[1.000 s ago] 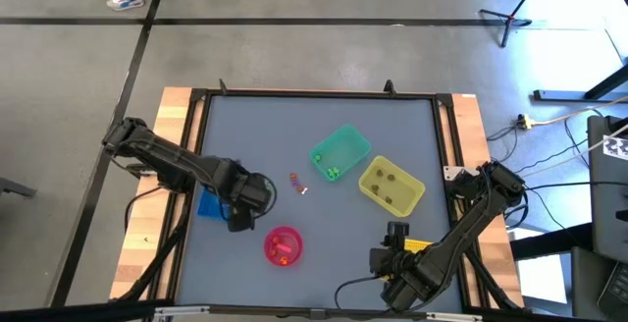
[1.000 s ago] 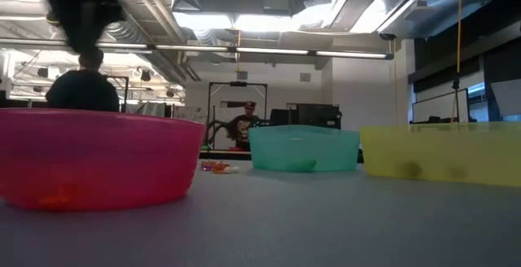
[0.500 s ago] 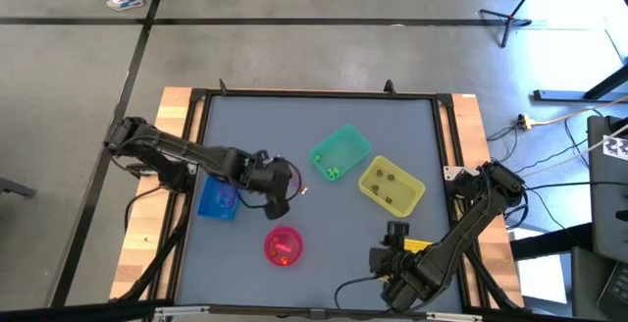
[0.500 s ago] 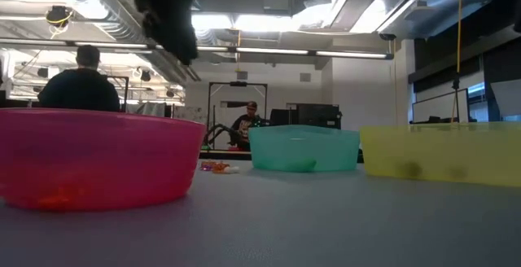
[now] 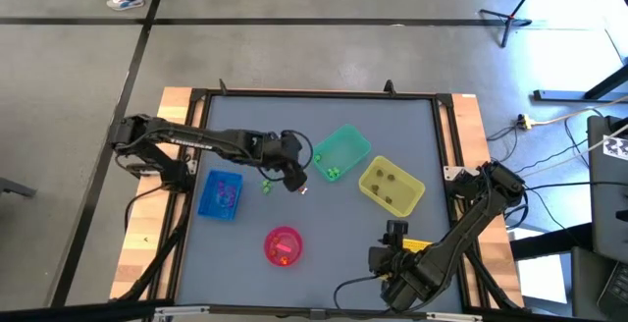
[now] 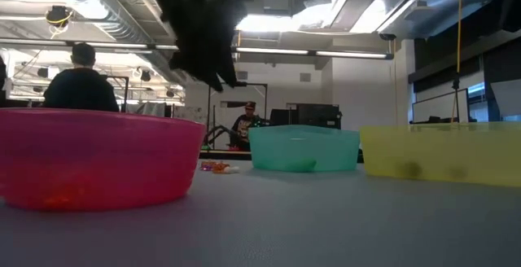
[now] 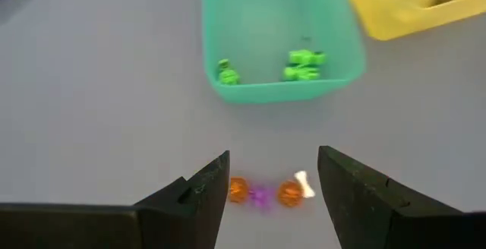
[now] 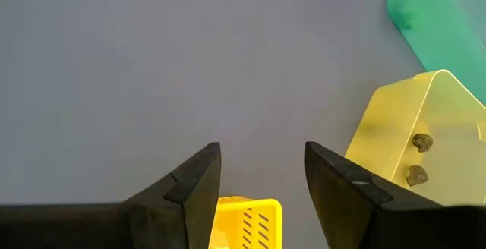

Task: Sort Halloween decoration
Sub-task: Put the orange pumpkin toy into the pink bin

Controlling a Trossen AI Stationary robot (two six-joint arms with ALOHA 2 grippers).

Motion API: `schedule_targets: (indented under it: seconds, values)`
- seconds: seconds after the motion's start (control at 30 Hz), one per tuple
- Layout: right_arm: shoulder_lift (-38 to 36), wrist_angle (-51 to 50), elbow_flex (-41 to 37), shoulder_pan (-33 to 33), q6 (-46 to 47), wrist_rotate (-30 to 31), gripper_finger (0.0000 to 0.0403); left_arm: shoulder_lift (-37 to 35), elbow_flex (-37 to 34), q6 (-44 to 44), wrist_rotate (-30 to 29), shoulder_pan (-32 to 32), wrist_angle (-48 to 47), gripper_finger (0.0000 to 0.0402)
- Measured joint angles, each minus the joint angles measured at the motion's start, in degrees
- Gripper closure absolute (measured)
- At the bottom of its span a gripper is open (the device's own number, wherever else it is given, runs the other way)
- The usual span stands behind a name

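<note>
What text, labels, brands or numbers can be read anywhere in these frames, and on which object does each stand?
None can be read.
The green bin, yellow bin, blue bin and pink bowl carry no visible print.
A black-and-white patterned marker at the high view's right edge shows no legible characters.

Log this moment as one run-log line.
left gripper: open, over loose trinkets beside green bin | right gripper: open, waiting

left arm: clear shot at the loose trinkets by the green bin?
Probably yes. The left gripper is open and hangs over the loose trinkets, which lie on bare table just short of the green bin; nothing lies between the fingers and them.
</note>
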Motion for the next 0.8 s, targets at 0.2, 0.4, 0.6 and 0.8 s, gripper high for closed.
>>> schedule_targets:
  seconds: [0.2,0.4,0.6,0.8]
  values:
    - [0.0,0.08,0.0,0.0,0.0,0.0,0.0214,5.63,-0.01,-1.14,-0.04,1.69,0.71,0.0217]
    - [0.0,0.26,0.0,0.0,0.0,-0.1,0.0214,11.28,-0.01,-1.49,0.2,1.8,0.23,0.0217]
    - [0.0,0.31,0.0,0.0,0.0,-0.35,0.0214,14.65,-0.01,-1.53,0.2,1.8,0.22,0.0217]
    - [0.0,0.44,0.0,0.0,0.01,-0.35,0.0214,16.75,-0.01,-1.54,0.2,1.78,-0.28,0.0218]
